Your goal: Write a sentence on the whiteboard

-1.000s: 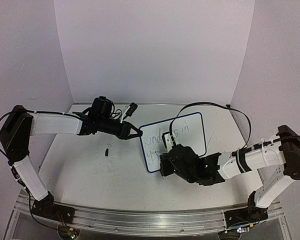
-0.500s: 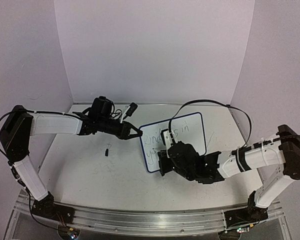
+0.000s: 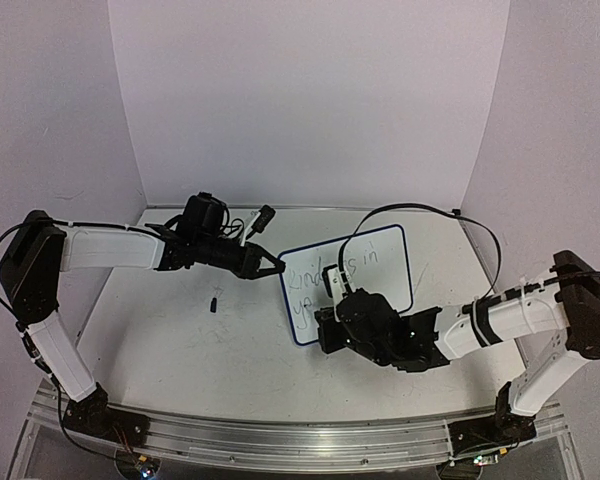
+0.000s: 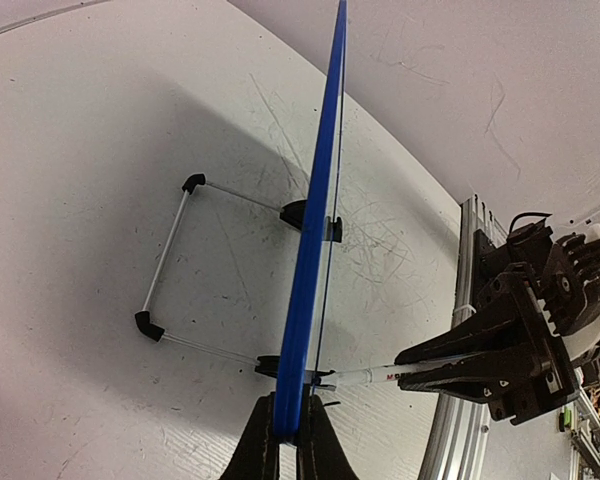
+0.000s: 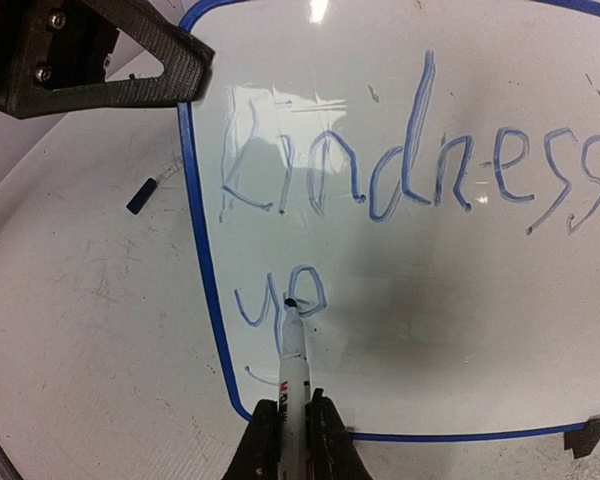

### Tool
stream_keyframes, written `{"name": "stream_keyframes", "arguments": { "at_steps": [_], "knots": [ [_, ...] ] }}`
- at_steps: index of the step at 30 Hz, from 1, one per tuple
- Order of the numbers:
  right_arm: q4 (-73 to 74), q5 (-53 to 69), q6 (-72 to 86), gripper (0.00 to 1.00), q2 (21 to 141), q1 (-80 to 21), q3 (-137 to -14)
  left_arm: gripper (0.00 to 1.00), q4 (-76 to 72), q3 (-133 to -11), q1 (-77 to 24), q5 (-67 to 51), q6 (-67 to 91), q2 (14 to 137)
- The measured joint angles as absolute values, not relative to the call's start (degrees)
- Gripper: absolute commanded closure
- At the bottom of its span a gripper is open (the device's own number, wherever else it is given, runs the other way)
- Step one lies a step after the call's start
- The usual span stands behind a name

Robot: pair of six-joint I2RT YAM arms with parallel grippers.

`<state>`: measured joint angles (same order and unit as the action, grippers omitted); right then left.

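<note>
We see the whiteboard (image 3: 390,282) propped near the middle of the table (image 3: 180,335), toward its far edge. Our left gripper (image 4: 288,440) is pinched on the board's left frame. Our right gripper (image 5: 288,422) clamps a marker (image 5: 294,362), its tip on the board. The sentence (image 5: 400,172) reads "Kindness in", then "yo". We judge "ur words." is still unwritten.

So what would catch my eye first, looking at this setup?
A small blue-framed whiteboard stands propped in the middle of the table, with blue handwriting beginning "Kindness" across it. The right arm has its jaws shut on a marker, tip touching a barely begun second line. The left arm has its jaws pinched on the board's left edge, apparently to steady it.
</note>
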<state>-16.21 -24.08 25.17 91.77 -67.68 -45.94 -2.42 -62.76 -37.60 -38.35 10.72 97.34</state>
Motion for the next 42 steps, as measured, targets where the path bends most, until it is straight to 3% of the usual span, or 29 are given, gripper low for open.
{"name": "stream_keyframes", "arguments": {
  "at_steps": [11, 42],
  "knots": [
    [-16.6, -23.9, 25.1, 1.00, 86.1, -67.0, -42.1, 1.00, -2.4, -62.7, -37.7, -38.3, 10.6, 97.1],
    [-18.3, -25.5, 23.1, 1.00, 89.6, -66.5, -43.7, 1.00, -2.4, -62.6, -37.8, -38.2, 10.5, 97.0]
  ]
}}
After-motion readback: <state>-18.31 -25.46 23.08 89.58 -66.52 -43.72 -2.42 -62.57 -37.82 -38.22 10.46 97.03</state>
